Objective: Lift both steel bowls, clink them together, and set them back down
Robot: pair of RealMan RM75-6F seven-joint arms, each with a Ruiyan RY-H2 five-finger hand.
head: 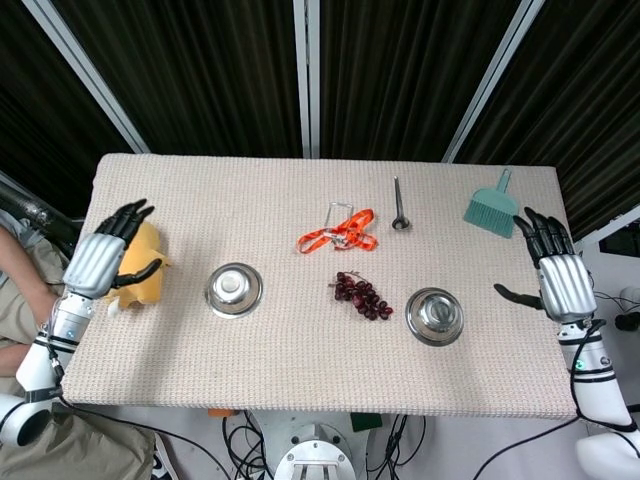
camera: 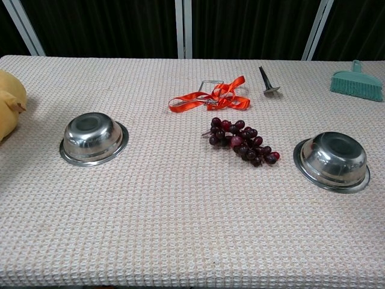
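Two steel bowls lie upside down on the woven tablecloth. The left bowl (head: pixel 234 289) (camera: pixel 94 138) sits left of centre, the right bowl (head: pixel 435 315) (camera: pixel 332 160) toward the right. My left hand (head: pixel 103 262) hovers open over the table's left edge, above the yellow plush toy, well left of the left bowl. Open as well, my right hand (head: pixel 558 275) is at the table's right edge, to the right of the right bowl with a gap between them. Neither hand touches a bowl. The chest view shows no hands.
A yellow plush toy (head: pixel 140 265) (camera: pixel 9 102) lies under my left hand. A bunch of dark grapes (head: pixel 363 295) (camera: pixel 242 141) lies between the bowls. Behind it are an orange ribbon (head: pixel 338 235) (camera: pixel 210 96), a metal tool (head: pixel 398 205) and a teal brush (head: pixel 492 205) (camera: pixel 357 82).
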